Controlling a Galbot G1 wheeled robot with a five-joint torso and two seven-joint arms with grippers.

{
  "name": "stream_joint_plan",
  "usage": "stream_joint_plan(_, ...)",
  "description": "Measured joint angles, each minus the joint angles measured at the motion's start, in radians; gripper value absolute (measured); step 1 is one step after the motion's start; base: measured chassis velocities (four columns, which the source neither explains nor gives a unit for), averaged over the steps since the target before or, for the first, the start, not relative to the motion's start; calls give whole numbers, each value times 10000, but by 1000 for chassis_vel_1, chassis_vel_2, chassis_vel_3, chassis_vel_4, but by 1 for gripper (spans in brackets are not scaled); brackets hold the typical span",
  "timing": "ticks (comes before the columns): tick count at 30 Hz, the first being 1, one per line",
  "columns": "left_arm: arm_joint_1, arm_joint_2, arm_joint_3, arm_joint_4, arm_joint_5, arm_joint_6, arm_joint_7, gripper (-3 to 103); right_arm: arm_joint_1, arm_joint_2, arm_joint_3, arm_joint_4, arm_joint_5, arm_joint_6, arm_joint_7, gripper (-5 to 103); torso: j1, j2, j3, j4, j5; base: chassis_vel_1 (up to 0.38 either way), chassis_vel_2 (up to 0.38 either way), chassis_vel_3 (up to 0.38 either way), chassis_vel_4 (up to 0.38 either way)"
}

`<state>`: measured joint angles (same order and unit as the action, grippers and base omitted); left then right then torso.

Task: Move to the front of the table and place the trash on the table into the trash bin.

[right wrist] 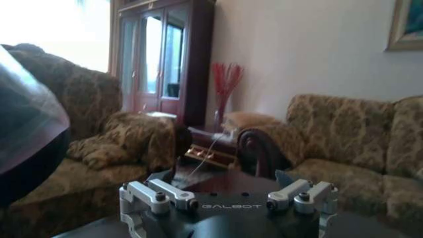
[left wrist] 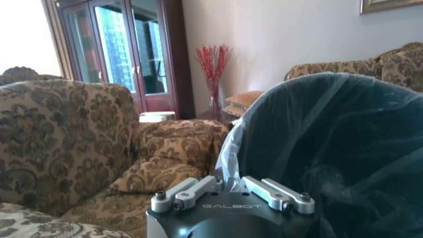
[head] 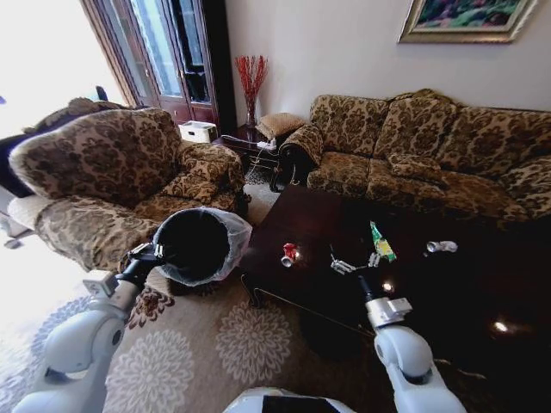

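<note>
My left gripper [head: 153,252] is shut on the rim of the black trash bin [head: 198,245]. It holds the bin off the floor, tipped on its side, beside the near left corner of the dark table [head: 448,292]. The bin's whitish bag liner [left wrist: 231,148] bulges just past that gripper [left wrist: 228,186]. On the table lie a red-and-white can [head: 289,254], a green wrapper [head: 381,243] and a small silvery can [head: 442,247]. My right gripper [head: 357,261] hovers open low over the table between the red-and-white can and the wrapper, holding nothing; its fingers [right wrist: 162,174] are spread wide.
A patterned armchair [head: 103,172] stands close behind the bin on the left. A long matching sofa [head: 430,146] runs along the table's far side. A side table with a vase of red twigs [head: 251,82] fills the corner. A floral rug [head: 215,344] covers the floor in front.
</note>
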<state>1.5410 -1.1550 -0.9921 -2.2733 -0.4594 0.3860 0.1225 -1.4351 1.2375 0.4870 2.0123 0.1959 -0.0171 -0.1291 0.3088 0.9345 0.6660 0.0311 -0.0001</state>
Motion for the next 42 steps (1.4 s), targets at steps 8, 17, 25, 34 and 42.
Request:
stream_joint_plan(8, -193, -46, 202, 273, -16, -83, 46, 2, -324, -314, -1207, -288, 972, -1462, 384, 100, -45, 7, -24, -3, 0, 27, -17, -23, 10)
stream_joint_plan(17, -337, -44, 219, 474, -53, -183, 218, 2, 699, 206, -2348, -1674, 187, -1517, 960, 100, -13, -15, -11, -3, 0, 24, -5, -25, 15)
stream_joint_plan(25, -388, -20, 266, 649, -27, -314, 269, 2, 1839, 491, -2894, -3278, -19, -709, 1000, 100, -29, -13, -18, -1, -2, 0, 0, 0, 0)
stream_joint_plan(34, -449, -9, 323, 655, -10, -312, 303, 2, 2572, 922, -3003, -4242, -99, -127, 824, 100, -26, -15, -19, -3, 2, 0, 0, 0, 0)
stream_joint_plan(42, -482, -62, 373, 661, 83, -267, 347, 2, 3231, 1227, -3166, -5058, -201, -64, 807, 100, -26, -17, -20, -3, 1, 0, 0, 0, 0)
